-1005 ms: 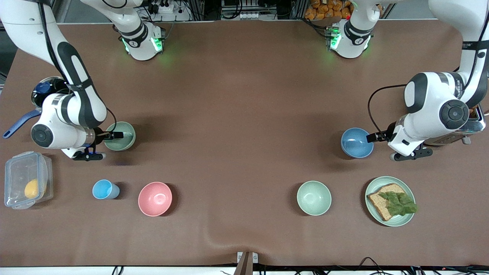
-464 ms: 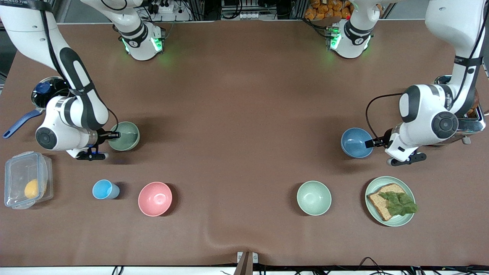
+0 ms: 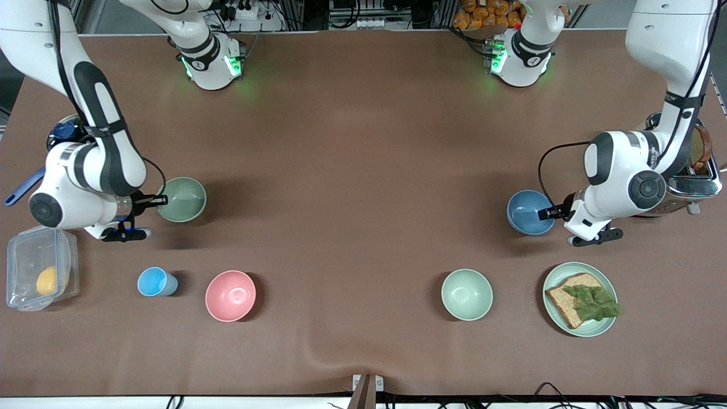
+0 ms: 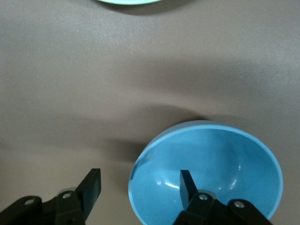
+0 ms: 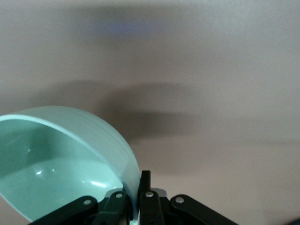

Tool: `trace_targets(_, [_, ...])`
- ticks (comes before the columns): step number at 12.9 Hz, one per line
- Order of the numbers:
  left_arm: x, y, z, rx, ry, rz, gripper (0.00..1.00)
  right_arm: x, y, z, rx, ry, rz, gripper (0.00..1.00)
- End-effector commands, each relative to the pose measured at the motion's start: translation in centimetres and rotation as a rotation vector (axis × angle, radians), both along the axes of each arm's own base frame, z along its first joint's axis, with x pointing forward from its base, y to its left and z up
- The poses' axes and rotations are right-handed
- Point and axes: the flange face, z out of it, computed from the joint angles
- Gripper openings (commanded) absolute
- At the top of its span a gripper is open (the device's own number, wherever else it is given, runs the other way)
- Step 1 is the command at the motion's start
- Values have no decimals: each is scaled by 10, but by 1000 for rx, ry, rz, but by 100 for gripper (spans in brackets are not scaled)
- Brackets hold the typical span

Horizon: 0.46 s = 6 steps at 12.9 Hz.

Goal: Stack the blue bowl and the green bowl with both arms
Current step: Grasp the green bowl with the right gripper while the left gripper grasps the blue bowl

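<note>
The sage-green bowl [image 3: 183, 199] is toward the right arm's end of the table. My right gripper [image 3: 161, 199] is shut on its rim. In the right wrist view the green bowl [image 5: 61, 159] looks tilted, with its wall pinched in my right gripper [image 5: 137, 187]. The sky-blue bowl [image 3: 528, 212] sits on the table toward the left arm's end. My left gripper [image 3: 544, 214] is open at its rim. In the left wrist view my left gripper [image 4: 139, 186] straddles the rim of the blue bowl [image 4: 220, 164], with one finger inside and one outside.
A pink bowl [image 3: 230, 295], a light-blue cup [image 3: 154, 282], a pale mint bowl [image 3: 467, 294] and a mint plate [image 3: 605, 328] with bread and lettuce stand nearer the front camera. A clear box [image 3: 38, 250] and a toaster [image 3: 701, 184] are at the table's ends.
My right hand has closed on the green bowl's rim. My left hand has edged closer over the blue bowl's rim.
</note>
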Motion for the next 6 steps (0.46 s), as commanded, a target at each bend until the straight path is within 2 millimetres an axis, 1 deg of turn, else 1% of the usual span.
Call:
trace_targets(1, [-4, 0, -6, 12, -11, 2, 67, 17, 27, 54, 70, -41, 11, 0])
trace_targets(2, [-4, -2, -7, 11, -16, -1, 61, 20, 53, 67, 122, -66, 6, 0])
trace_targets(3, [-6, -2, -10, 11, -15, 2, 59, 24, 75, 72, 144, -78, -2, 0])
trace_targets(4, [-6, -1, -12, 13, -10, 12, 53, 28, 97, 81, 172, -88, -15, 0])
trace_targets(5, [-5, -1, -12, 13, -18, 15, 47, 27, 121, 88, 213, -91, -29, 0])
trace_targets(6, [-6, -2, -14, 12, -16, 14, 40, 24, 163, 97, 244, -98, -11, 0])
